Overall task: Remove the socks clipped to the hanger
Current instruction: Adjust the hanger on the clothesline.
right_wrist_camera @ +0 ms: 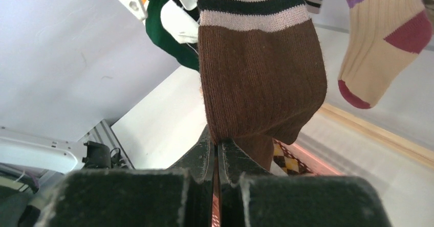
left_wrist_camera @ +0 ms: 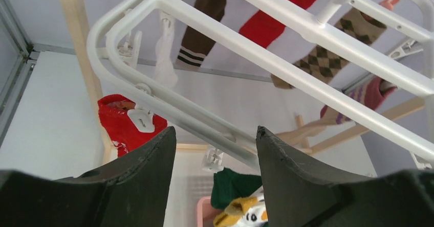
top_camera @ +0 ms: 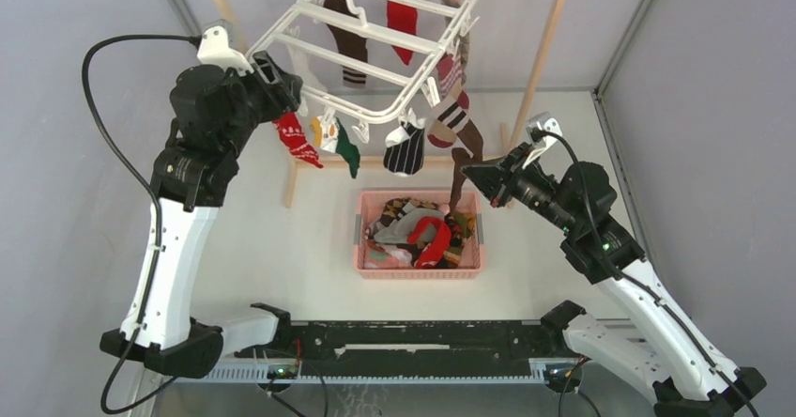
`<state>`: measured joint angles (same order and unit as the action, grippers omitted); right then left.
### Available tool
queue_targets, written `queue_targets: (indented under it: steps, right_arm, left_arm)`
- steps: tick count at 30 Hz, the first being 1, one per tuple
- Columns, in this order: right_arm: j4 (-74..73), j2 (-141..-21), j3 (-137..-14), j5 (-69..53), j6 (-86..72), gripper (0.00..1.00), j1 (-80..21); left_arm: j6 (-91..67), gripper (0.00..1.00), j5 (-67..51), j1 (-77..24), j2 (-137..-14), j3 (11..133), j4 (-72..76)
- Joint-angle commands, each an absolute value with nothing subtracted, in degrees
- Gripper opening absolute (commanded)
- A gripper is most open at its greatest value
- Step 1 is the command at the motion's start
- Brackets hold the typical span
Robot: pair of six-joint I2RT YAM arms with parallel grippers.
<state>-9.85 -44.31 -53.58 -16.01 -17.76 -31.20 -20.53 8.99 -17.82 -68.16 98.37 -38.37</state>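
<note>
Up at twelve o'clock in the overhead view, the white plastic rectangular drying hanger [top_camera: 371, 55] hangs tilted from the light wooden pole rack [top_camera: 549, 41]. Soft fabric socks [top_camera: 349, 46] of mixed colours dangle from its small clips. At its nine o'clock corner sits the left gripper [top_camera: 286, 86]. Its black jaws are parted, and its wrist camera shows the frame's rim rail crossing the gap; whether either finger touches the rail cannot be told. A red patterned sock [top_camera: 298, 142] hangs just beside it, at five o'clock from the fingers. At the hanger's five o'clock edge, the brown ribbed sock with a striped cuff [right_wrist_camera: 261, 84] is still clipped on. The right gripper [right_wrist_camera: 217, 145] is clenched on its lower end. A pink slatted plastic basket [top_camera: 420, 272] holding loose socks sits at seven o'clock from that gripper.
</note>
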Motion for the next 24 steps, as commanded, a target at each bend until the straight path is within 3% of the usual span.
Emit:
queue_targets:
  steps: [1, 24]
  right_arm:
    - [-5.8, -44.5, -53.9, -20.5, -16.7, 0.0, -32.2]
    - [2.2, -54.6, -59.8, -20.8, -13.7, 0.0, -46.7]
  left_arm:
    - [-20.0, 0.63, 6.7, -15.3, -68.8, 99.6, -34.5]
    - [-21.0, 0.63, 1.7, -5.1, -79.1, 110.2, -30.4]
